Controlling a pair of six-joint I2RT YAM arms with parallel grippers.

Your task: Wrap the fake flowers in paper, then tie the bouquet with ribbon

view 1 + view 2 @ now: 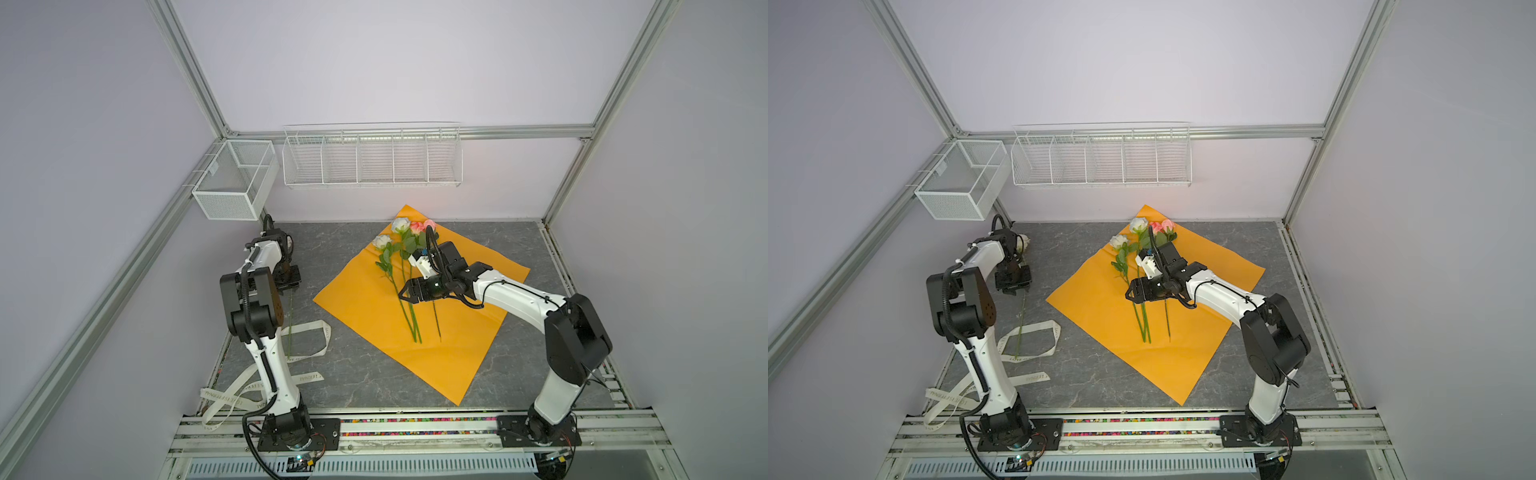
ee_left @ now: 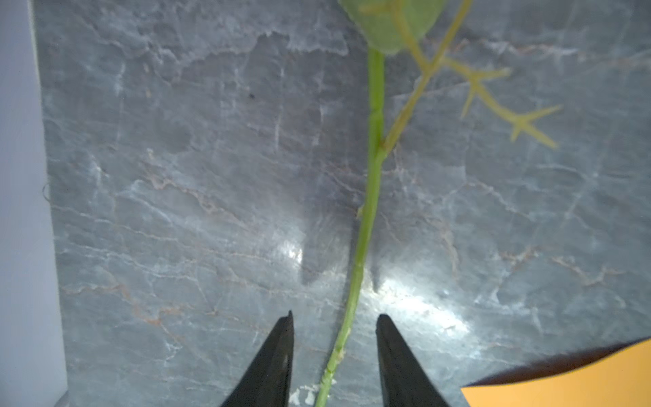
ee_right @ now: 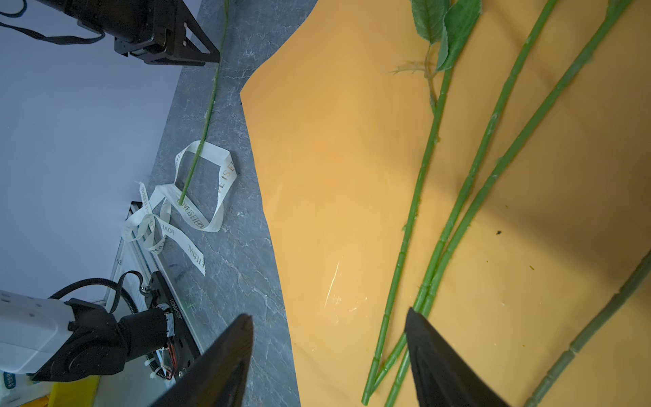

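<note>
Left gripper (image 2: 334, 319): jaws parted, straddling a single rose stem (image 2: 368, 211) that lies on the grey marble tabletop (image 2: 176, 211); no contact evident. Right gripper (image 3: 329, 319): jaws wide, empty, poised over the stems of the bouquet of fake flowers (image 1: 401, 225), four roses laid on orange paper (image 1: 436, 353). A lettered cream ribbon (image 3: 227, 176) lies beside the paper.

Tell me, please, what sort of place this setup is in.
Probably a robotics lab test cell: an aluminium frame with plain walls, the left arm and right arm mounted on a front rail, and a wire rack on the back wall.
</note>
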